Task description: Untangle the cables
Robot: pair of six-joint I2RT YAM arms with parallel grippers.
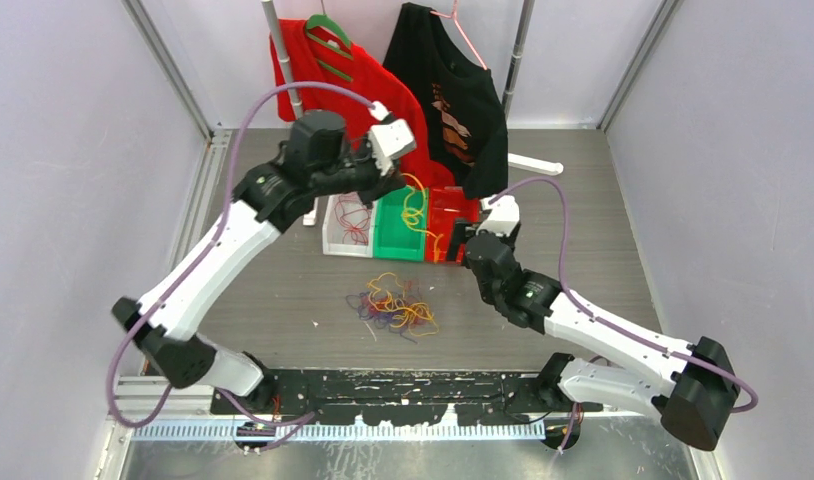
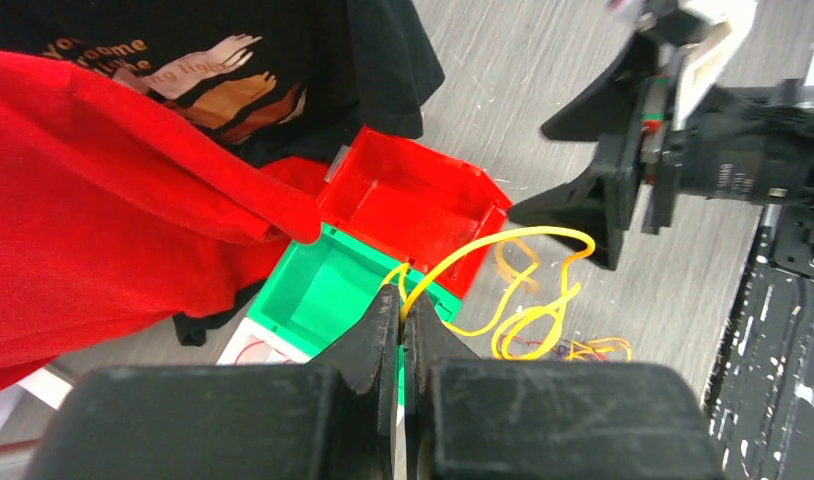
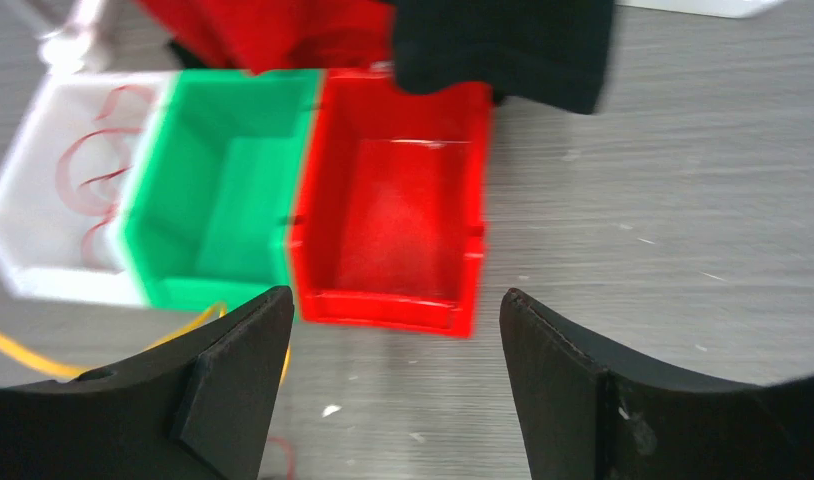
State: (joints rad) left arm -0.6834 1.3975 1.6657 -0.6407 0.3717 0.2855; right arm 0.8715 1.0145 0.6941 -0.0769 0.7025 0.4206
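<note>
Partly legible print (image 2: 198, 75) on black shirt (image 2: 383, 60); left gripper (image 2: 403, 312) pinches yellow cable (image 2: 528, 232).

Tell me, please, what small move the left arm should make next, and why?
Probably lower the left claw toward the green bin and open it. The claw is shut on a yellow cable that hangs just by that bin, which looks empty, while the white bin holds red cables, so colours seem sorted by bin.
</note>
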